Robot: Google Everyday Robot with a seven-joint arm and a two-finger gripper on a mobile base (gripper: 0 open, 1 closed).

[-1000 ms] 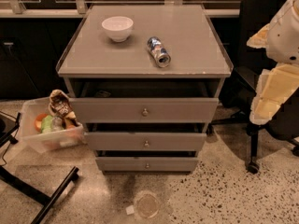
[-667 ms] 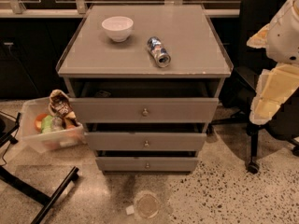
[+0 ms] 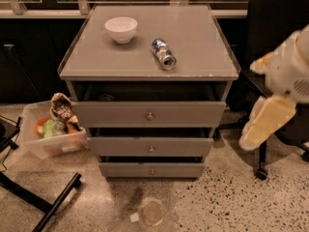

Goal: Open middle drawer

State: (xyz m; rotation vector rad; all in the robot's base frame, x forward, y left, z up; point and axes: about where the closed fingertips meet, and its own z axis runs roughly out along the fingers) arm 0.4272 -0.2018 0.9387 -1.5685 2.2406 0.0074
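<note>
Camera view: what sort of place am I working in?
Probably an office: a drawer cabinet on a speckled floor, a wheeled office chair to its right, a filled plastic bin at its left. The gripper hangs right of the cabinet, away from the middle drawer.

Your count, by kind:

- Cabinet (image 3: 193, 42): one.
- Drawers: three, namely the top drawer (image 3: 106, 114), the middle drawer (image 3: 116, 146) and the bottom drawer (image 3: 125, 170).
- Round knobs (image 3: 150, 115): three, one on each drawer front.
- White bowl (image 3: 120, 29): one.
- Can (image 3: 163, 53): one.
- Plastic bin (image 3: 48, 146): one, on the floor to the left.
- Chair (image 3: 270, 23): one.
- Round clear item (image 3: 152, 212) on the floor: one.
- Gripper (image 3: 251, 139): one, at the right edge beside the cabinet.
</note>
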